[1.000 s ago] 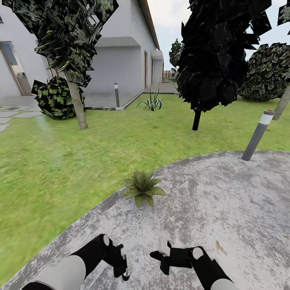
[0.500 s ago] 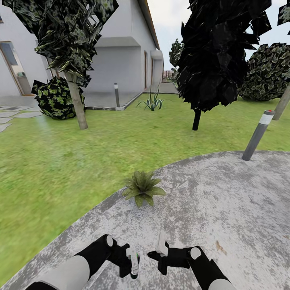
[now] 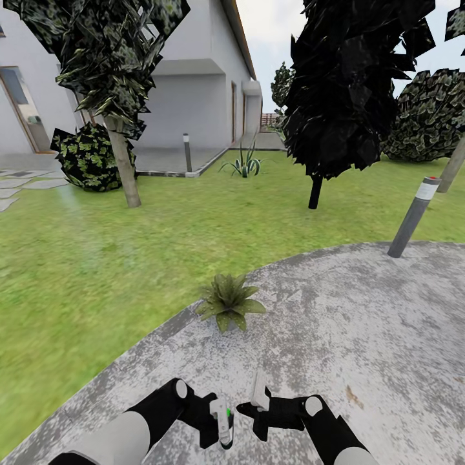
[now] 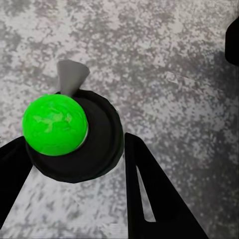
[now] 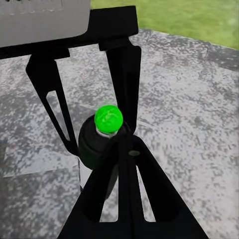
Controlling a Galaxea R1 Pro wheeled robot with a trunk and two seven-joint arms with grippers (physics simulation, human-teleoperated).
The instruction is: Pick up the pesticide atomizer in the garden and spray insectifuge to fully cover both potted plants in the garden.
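Note:
One potted plant (image 3: 228, 302), a low rosette of pointed green leaves, stands at the rim of the round grey patio (image 3: 361, 323) where it meets the lawn. The pesticide atomizer (image 3: 225, 418) is a small black bottle whose top shows bright green (image 4: 55, 124). My left gripper (image 3: 221, 427) is shut on it, low over the paving, well short of the plant. In the left wrist view the atomizer sits between the two black fingers (image 4: 149, 194). The right gripper (image 3: 258, 405) is shut and empty, just beside the atomizer (image 5: 102, 137), its joined fingers (image 5: 127, 189) pointing at the bottle.
A grey bollard (image 3: 413, 216) with a red dot stands at the patio's far right edge. Lawn (image 3: 97, 258) stretches ahead to two tree trunks (image 3: 126, 171), dark bushes, a striped-leaf plant (image 3: 244, 165) and a white house (image 3: 194, 97).
My left gripper has swung right toward the right gripper with the atomizer, turning so the green top shows. The right gripper has barely moved. The camera has not moved.

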